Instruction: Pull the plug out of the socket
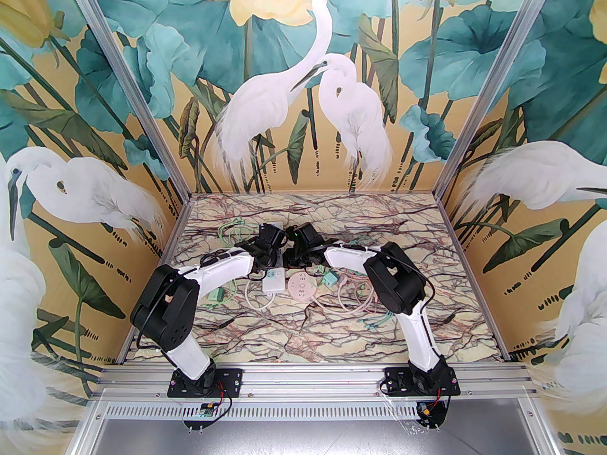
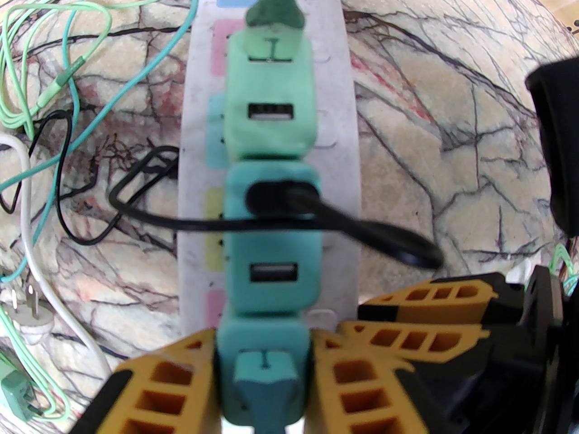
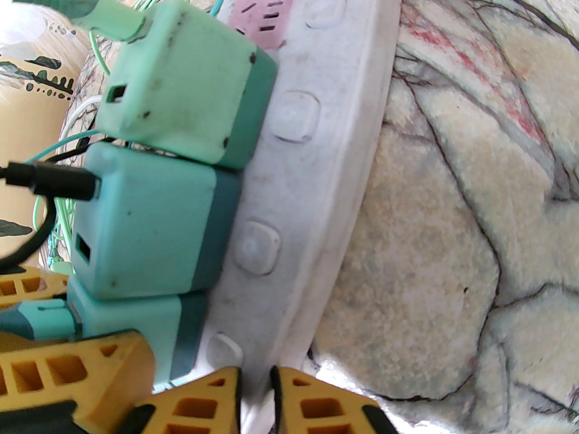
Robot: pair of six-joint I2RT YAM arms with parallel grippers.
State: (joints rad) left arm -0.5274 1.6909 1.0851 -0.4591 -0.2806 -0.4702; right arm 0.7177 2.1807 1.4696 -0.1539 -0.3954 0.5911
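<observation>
Plug [image 2: 264, 339], teal, at the near end of a white power strip [image 2: 348, 120], sat clamped between the left jaws, shut on its sides. The right jaws were nearly closed at the strip's right side. Beyond stood a second teal plug [image 2: 271, 251] with a black cable [image 2: 362, 235], then a pale green plug [image 2: 271, 102], on the marbled bench [image 2: 452, 152].

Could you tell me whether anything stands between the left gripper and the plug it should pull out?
Nothing visible does: the left gripper is shut on the nearest teal plug, a finger each side. The next plug on the power strip sits against it; its black cable lies beyond.
</observation>
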